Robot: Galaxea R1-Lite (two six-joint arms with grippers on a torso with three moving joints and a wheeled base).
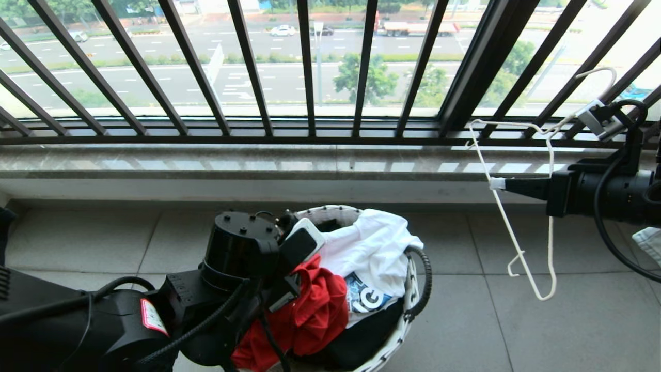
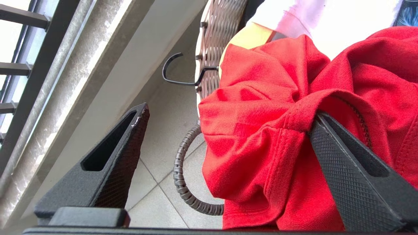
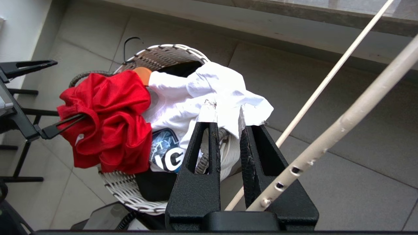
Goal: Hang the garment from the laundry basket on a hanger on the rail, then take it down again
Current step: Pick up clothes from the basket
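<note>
The crumpled red garment (image 1: 310, 310) spills over the near rim of the round woven basket (image 1: 397, 336) on the floor. The thin white hanger (image 1: 516, 243) hangs tilted, well apart.

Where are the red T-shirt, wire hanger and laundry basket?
red T-shirt (image 3: 107, 130), right wrist view, bunched middle.
wire hanger (image 1: 508, 227), head view, long side.
laundry basket (image 3: 163, 54), right wrist view, far rim.

Red cloth garment (image 2: 261, 156), woven wicker laundry basket (image 3: 163, 55)
</note>
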